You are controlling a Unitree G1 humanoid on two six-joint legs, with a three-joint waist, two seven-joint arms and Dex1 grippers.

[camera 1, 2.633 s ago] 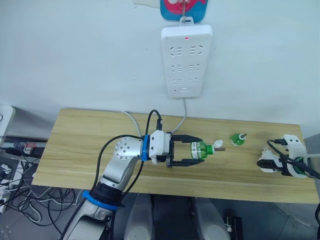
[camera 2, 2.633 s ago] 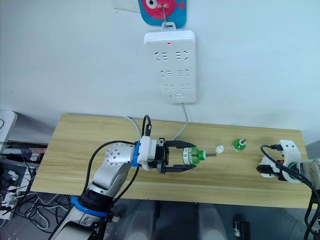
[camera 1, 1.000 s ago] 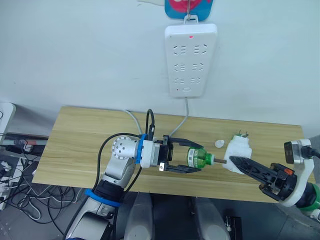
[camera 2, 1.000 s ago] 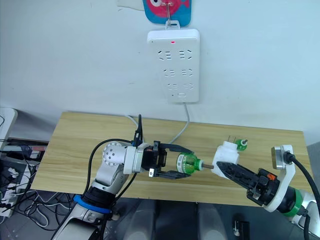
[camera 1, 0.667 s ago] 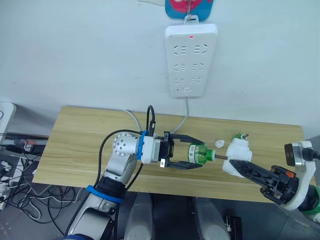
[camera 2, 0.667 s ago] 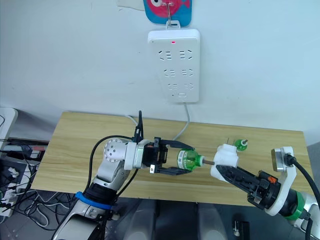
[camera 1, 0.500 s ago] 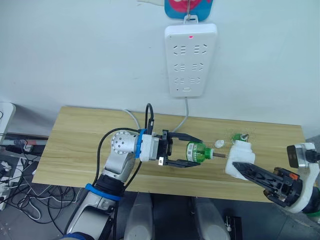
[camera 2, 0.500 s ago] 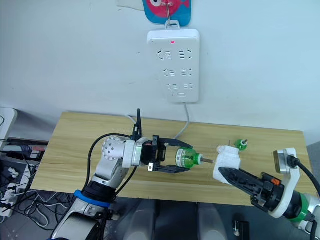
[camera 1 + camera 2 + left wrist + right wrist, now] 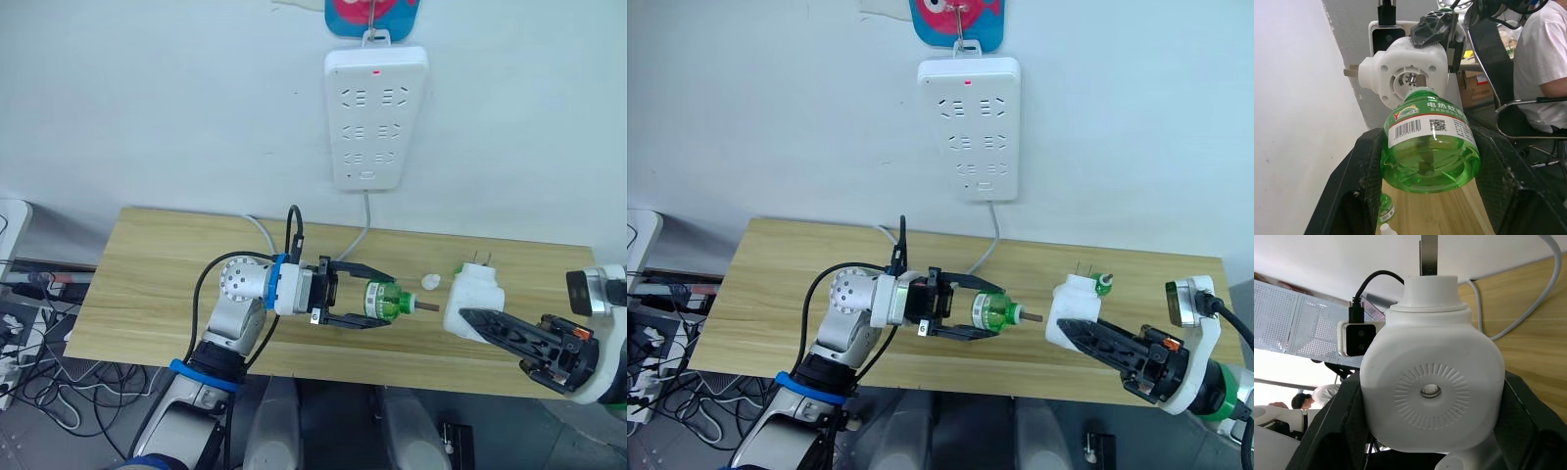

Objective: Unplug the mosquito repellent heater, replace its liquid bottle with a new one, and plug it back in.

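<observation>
bright even light, soft shadows, wrist views sharp.

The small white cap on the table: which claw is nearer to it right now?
Right. The left claw, shut on the green bottle, sits just to the left of the cap; the right claw, holding the heater, is nearer to it.

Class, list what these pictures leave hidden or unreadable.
- Heater recess: it faces the bottle in the eye views.
- Wick tip: the bottle hides it in the left wrist view.
- Old bottle: the heater covers most of it.
- Bottle label text: too small in the eye views.
</observation>
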